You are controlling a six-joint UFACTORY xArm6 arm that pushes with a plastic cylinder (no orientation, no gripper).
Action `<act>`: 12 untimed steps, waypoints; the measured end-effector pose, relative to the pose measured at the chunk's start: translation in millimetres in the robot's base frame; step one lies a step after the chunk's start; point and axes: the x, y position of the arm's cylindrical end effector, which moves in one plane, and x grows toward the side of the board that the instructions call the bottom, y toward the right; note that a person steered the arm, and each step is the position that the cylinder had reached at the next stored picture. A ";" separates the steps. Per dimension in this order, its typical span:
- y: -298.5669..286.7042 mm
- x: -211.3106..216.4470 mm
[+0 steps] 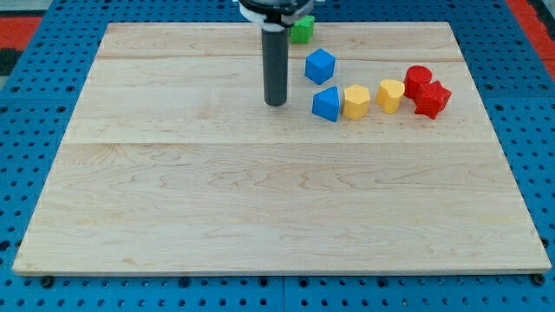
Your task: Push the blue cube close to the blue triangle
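The blue cube point(320, 66) sits near the view's top, right of centre. The blue triangle point(326, 104) lies just below it, a small gap between them. My tip point(276, 103) rests on the board to the left of both blue blocks, level with the triangle and apart from it. The rod rises straight up to the view's top edge.
A yellow hexagon block point(355, 101) touches the triangle's right side. A yellow heart-like block point(390, 94) lies further right. A red cylinder point(418, 80) and a red star point(432, 99) lie at the right. A green block point(301, 30) sits behind the rod. The wooden board point(260, 217) lies on a blue pegboard.
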 end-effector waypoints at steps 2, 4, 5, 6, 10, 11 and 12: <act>-11.9 -47.2; -8.4 -83.6; 7.8 -89.8; 27.6 -89.8; 106.9 -66.9; 106.9 -51.8; 110.7 -48.4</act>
